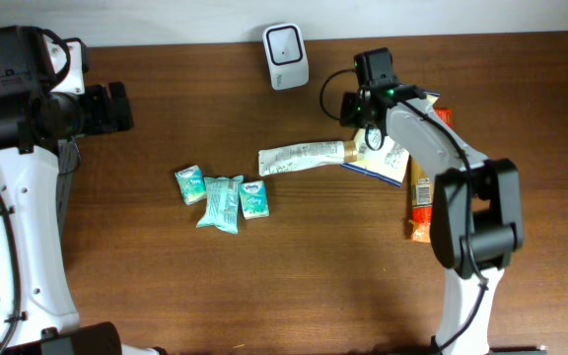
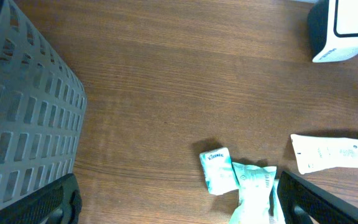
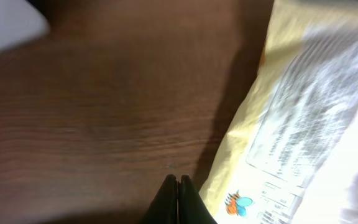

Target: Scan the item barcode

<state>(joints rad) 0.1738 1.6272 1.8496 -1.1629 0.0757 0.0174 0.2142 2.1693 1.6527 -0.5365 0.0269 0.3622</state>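
- Overhead: the right gripper [image 1: 365, 138] sits at the yellow end of the long packet [image 1: 299, 158], which lies flat below the scanner [image 1: 286, 42]. Nothing looks to be in hand.
- Left wrist: the left gripper [image 2: 176, 208] is spread wide and empty, well apart from the packet.
- Right wrist: the fingers [image 3: 168, 194] are clenched tip to tip at the packet's edge. They do not pinch it. Next comes a move to the right, with the fingers opening.

Three teal tissue packs [image 1: 221, 202] are counted left of centre, one white scanner [image 1: 286, 42] at the far edge, and three differing snack packets [image 1: 294, 158] to the right.
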